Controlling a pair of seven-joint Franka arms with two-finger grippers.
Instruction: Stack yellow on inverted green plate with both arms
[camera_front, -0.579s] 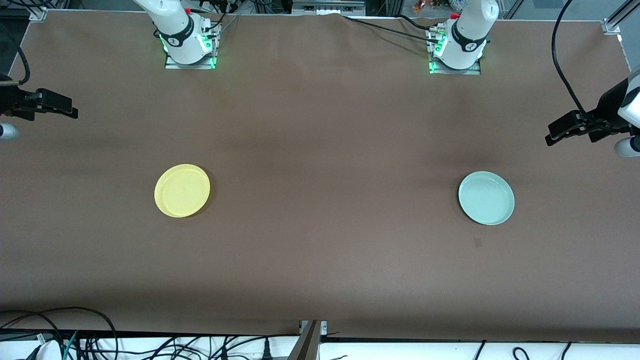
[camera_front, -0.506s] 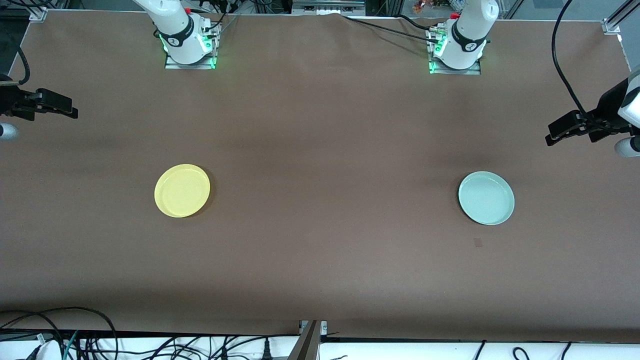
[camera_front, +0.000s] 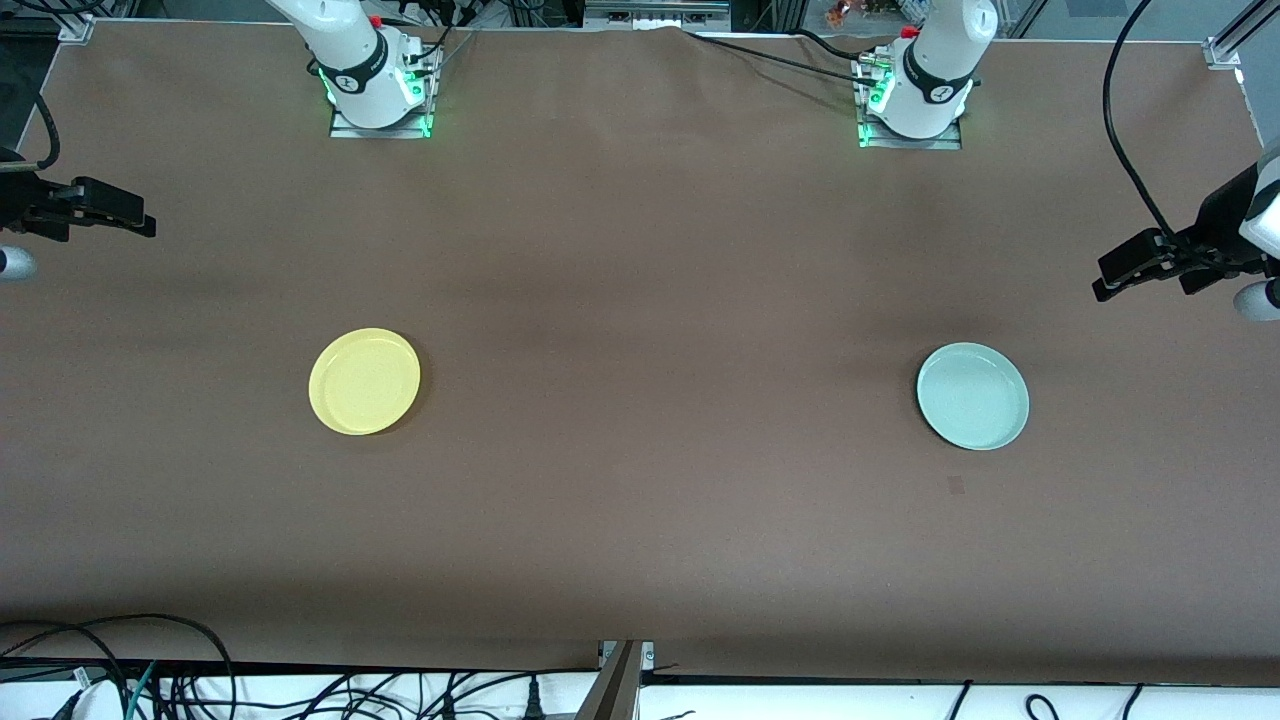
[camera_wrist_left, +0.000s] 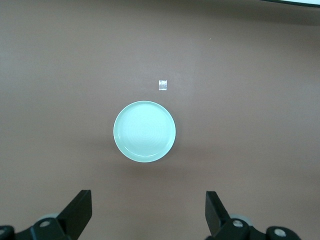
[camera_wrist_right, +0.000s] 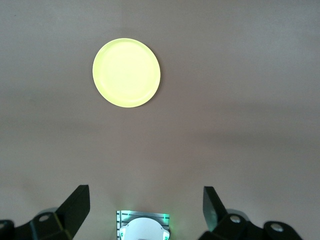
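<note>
The yellow plate (camera_front: 364, 381) lies flat on the brown table toward the right arm's end, rim up; the right wrist view shows it (camera_wrist_right: 126, 72) well ahead of my right gripper (camera_wrist_right: 145, 205). The pale green plate (camera_front: 972, 396) lies flat toward the left arm's end, hollow side up, and shows ahead of my left gripper (camera_wrist_left: 147, 210) as (camera_wrist_left: 144, 131). Both grippers are open and hold nothing. My right gripper (camera_front: 140, 215) hangs high over its end of the table. My left gripper (camera_front: 1105, 280) hangs high over the other end.
A small square mark (camera_front: 956, 485) sits on the cloth just nearer the front camera than the green plate. The arm bases (camera_front: 380, 95) (camera_front: 915, 105) stand along the back edge. Cables (camera_front: 150, 670) lie past the table's front edge.
My left gripper has shifted slightly, showing a little lower in the front view. The right arm and both plates have not moved.
</note>
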